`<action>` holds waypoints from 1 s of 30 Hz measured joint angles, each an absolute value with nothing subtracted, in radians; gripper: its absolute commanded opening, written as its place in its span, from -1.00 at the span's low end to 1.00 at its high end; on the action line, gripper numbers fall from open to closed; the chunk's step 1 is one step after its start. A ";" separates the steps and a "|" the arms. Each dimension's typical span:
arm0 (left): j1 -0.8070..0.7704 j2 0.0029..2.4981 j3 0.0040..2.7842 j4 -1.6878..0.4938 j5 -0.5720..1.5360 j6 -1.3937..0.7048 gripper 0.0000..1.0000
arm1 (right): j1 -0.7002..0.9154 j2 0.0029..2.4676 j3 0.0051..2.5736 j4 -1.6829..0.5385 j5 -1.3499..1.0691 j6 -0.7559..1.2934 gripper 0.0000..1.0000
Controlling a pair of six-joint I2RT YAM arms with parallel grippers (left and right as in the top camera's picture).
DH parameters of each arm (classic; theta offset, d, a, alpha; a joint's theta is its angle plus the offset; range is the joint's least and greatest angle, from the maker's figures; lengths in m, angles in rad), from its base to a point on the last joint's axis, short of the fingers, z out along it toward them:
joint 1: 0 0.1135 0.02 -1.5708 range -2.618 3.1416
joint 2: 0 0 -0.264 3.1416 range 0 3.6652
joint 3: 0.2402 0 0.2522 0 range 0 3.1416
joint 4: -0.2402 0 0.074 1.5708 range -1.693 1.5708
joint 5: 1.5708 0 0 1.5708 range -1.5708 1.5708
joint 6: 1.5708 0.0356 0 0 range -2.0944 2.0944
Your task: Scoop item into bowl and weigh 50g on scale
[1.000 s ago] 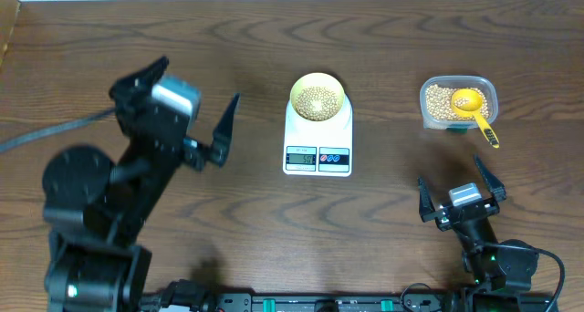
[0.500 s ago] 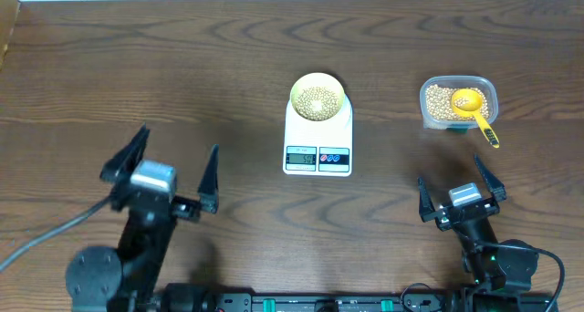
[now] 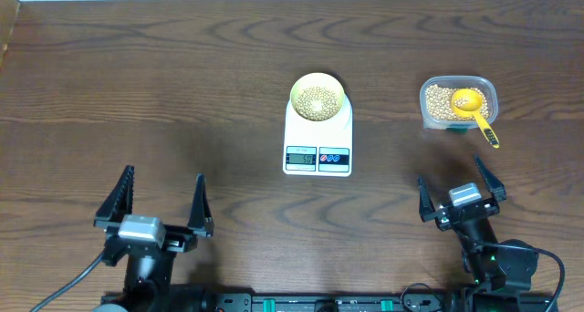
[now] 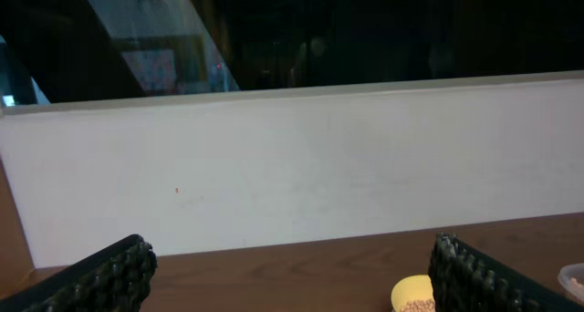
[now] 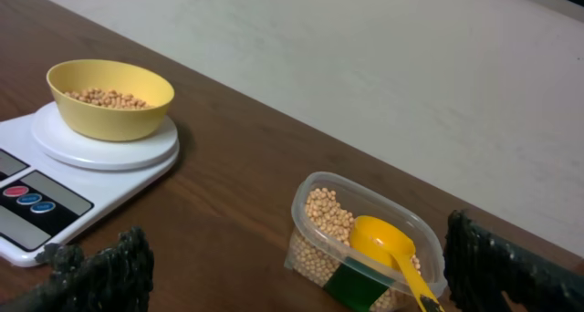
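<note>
Dark wood table [image 3: 228,66] carries everything. Left of the scale [image 3: 301,134] and nearer the robot, the left gripper [image 3: 162,177] hangs with its fingers spread wide, holding nothing. On the scale's platform sits the bowl [image 3: 295,95], beans [image 3: 318,100] covering its bottom. Right of the scale stands a clear tub [image 3: 425,111] of more beans, a yellow scoop [image 3: 469,100] resting in it, handle over the rim. Nearer the robot on that side, the right gripper [image 3: 450,173] is likewise spread wide and empty.
</note>
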State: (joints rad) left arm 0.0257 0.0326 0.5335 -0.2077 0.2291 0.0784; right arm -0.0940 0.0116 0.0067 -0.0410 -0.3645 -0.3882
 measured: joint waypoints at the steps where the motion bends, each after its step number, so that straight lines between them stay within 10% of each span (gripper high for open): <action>1: 0.028 0.013 0.525 -0.208 0.229 0.078 0.96 | -0.094 0.012 0.007 -0.041 -0.364 -0.388 0.98; 30: 0.030 0.010 0.228 0.332 0.008 -0.187 0.96 | -0.094 0.012 0.007 -0.041 -0.363 -0.388 0.98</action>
